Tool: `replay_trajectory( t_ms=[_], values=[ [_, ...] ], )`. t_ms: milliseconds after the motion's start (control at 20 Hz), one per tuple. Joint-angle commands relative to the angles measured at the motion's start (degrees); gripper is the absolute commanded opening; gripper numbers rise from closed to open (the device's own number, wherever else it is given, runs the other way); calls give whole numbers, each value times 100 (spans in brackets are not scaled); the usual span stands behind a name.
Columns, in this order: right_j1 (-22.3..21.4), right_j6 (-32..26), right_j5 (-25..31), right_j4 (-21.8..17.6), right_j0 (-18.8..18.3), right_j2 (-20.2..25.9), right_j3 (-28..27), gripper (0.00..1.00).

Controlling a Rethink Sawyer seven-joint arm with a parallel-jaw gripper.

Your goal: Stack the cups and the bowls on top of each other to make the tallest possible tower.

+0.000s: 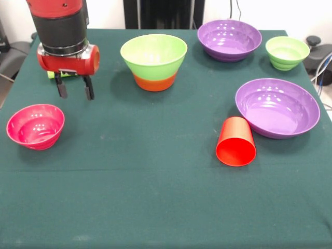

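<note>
One view only, from across the table [155, 207], which is covered in dark green cloth. Counted on it: six bowls and one cup fully in sight.

The tower [154, 62] stands upright toward the far side, left of centre — a large lime green bowl [154, 54] nested into an orange bowl [154, 82], so only the orange base shows below the green band. Two purple bowls: the farther purple bowl [229, 39] near the back edge, the nearer purple bowl [277, 107] at the right side. One small green bowl [287, 52] sits at the far right, just beside the farther purple one. One pink bowl [36, 125] sits alone at the left edge. All of these stand mouth up.

The red cup [236, 141] lies tipped on its side, mouth toward the camera, touching or almost touching the nearer purple bowl's left rim.

The gripper [75, 87] hangs at the far left, above and behind the pink bowl, well apart from the tower. Its two dark fingers [61, 87] point down with a clear gap between them — nothing is held. A bit of lime green [52, 74] peeks out behind the wrist; what it is cannot be told
</note>
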Motion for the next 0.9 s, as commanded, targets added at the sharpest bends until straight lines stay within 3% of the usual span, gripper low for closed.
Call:
replay_trajectory(
  t_ms=[50, 250, 450, 750, 900],
  values=[
    [-48, -439, 178, 19, 178, 35, 276, 100],
    [-11, -568, 195, -45, 153, 35, 140, 100],
    [353, -498, 150, -148, 226, -48, -401, 100],
    [387, 243, -337, -380, 448, -421, -928, 100],
    [404, 188, -398, -374, 485, -438, -1093, 100]
  ],
)
